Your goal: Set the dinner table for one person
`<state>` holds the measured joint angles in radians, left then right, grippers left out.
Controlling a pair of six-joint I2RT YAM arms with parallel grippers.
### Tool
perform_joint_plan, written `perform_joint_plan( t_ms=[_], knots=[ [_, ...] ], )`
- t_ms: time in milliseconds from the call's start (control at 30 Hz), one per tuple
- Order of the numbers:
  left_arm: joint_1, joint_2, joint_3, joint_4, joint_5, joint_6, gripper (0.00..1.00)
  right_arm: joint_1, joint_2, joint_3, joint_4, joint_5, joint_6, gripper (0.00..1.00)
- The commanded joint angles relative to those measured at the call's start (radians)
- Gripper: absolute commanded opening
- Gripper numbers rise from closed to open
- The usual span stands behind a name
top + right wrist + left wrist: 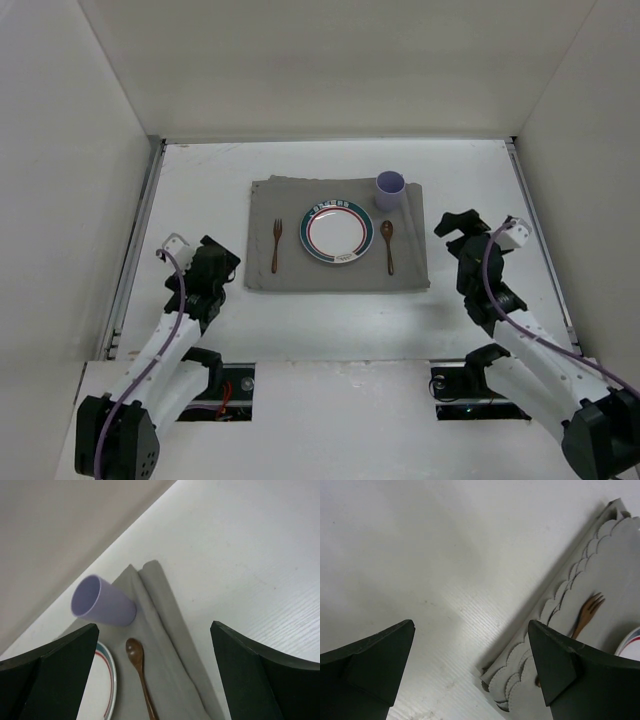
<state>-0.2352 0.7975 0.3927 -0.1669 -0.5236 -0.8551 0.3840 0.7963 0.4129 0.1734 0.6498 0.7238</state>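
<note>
Plate (337,232), fork (275,246), spoon (387,246), cup (390,190) on mat (286,200); L tool (471,626), R tool (155,626) spread

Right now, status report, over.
Left gripper open, right gripper open. Dinner table set: plate, wooden fork, wooden spoon, purple cup on grey mat. Nothing blocking.

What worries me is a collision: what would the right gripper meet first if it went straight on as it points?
Probably the grey mat, at its folded right edge beside the spoon; the right gripper aims at it, though depth is unclear.
</note>
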Motion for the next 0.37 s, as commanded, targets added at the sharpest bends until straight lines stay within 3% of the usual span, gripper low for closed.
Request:
perform_joint_plan(
  t_ms=[0,333],
  knots=[
    [0.009,0.017,-0.012,0.017,-0.025,-0.032,1.00,-0.058,0.006,0.024,0.035,0.051,0.026,1.00],
    [-0.057,0.045,-0.034,0.078,-0.064,0.007,1.00,-0.084,-0.006,-0.106,0.133,0.037,0.083,1.00]
  ],
)
